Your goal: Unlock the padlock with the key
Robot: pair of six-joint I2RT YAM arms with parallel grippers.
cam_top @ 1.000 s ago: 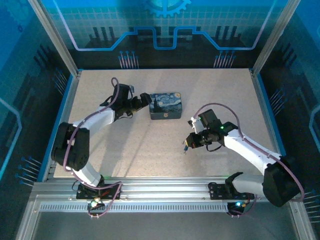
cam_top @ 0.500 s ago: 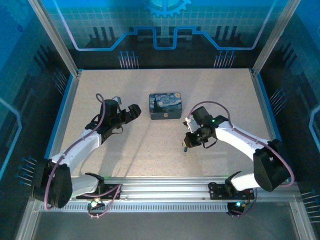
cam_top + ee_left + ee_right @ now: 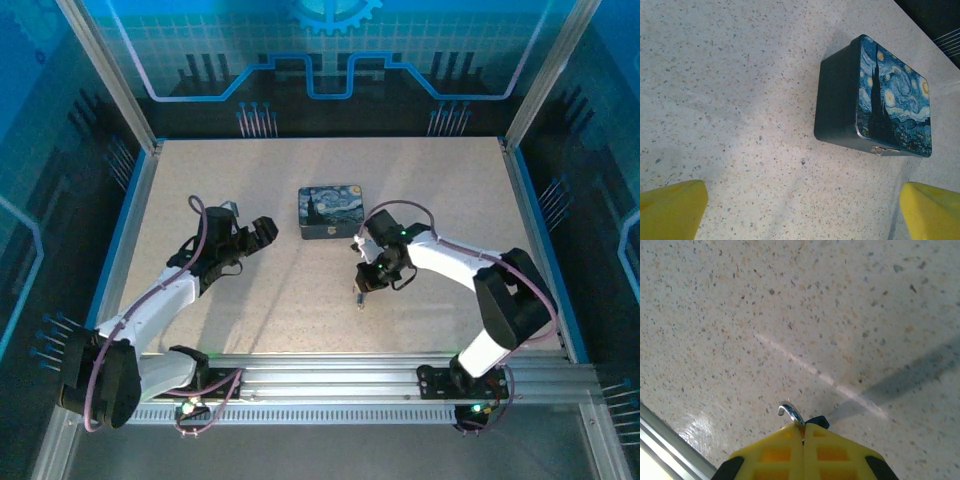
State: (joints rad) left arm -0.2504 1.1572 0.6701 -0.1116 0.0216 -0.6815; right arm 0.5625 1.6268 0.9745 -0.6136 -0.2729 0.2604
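**Speckled worktop, a painted tin, and a hand at either side**

The worktop [image 3: 440, 180] is pale beige stone-look, flecked with dark and tan specks. A blue rail [image 3: 120, 235] runs along its side and ribbed aluminium rails [image 3: 330, 378] cross its near edge. Slanted metal posts [image 3: 108, 75] frame the cell. The back wall [image 3: 240, 55] glows blue with circuit lines and a gear outline. Under the right hand [image 3: 366, 283] a bright streak of glare [image 3: 820, 376] crosses the surface, and a long grey shadow [image 3: 920, 371] lies to that hand's right.

A blue tin [image 3: 332, 212] painted with a swirling night sky lies flat beyond both hands. It is ahead and to the right of the left hand [image 3: 262, 232], with a bare stretch of worktop between the two. The right arm's wrist sits just beside the tin's near right corner. Purple cables [image 3: 200, 212] loop over both arms.

The left hand is released. Its yellow fingers [image 3: 671, 210] are spread wide with nothing between them. On the tin's front rim facing that hand sits a small silvery piece, apparently the clasp [image 3: 879, 149], too small to make out further.

The right hand is clenched, its fingertips pressed together on the padlock [image 3: 791, 413]. A thin curved silvery end juts out just past the tips, above the worktop.
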